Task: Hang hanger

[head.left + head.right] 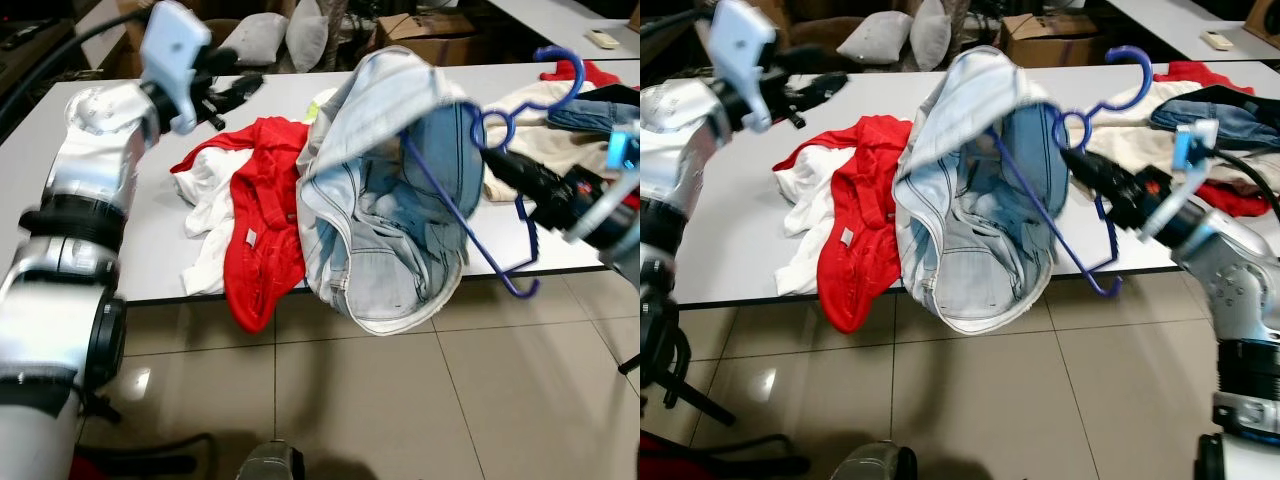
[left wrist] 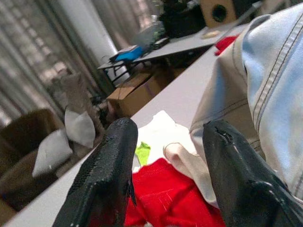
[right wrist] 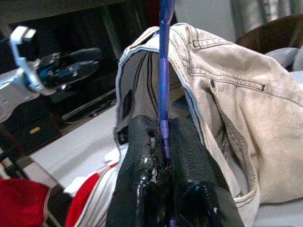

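Left gripper (image 1: 232, 92) hung over the far left part of the white table (image 1: 120, 250), fingers (image 2: 102, 184) spread apart with nothing between them, pointing toward the clothes pile. Just ahead of its tips lay the red garment (image 1: 265, 215) and a white one, and beyond those the raised pale denim jacket (image 1: 385, 190). The jacket was draped on the blue hanger (image 1: 470, 200), whose long arm ran from inside the open jacket down and across to below the right gripper. Right gripper was clamped on the hanger's thin wire near the neck, just below the hook (image 1: 560, 80), which rose up and away behind its fingers. So the right arm carried the load, while the left stood near the jacket's far shoulder, apart from it. Judgement: the hang turns on the hook, which pointed up and outward, free of cloth. Right wrist view showed the two pads (image 3: 142, 179) pinched tight on the wire with the jacket's collar straight ahead; the head views did not resolve that pinch. No rail or rod was visible anywhere.
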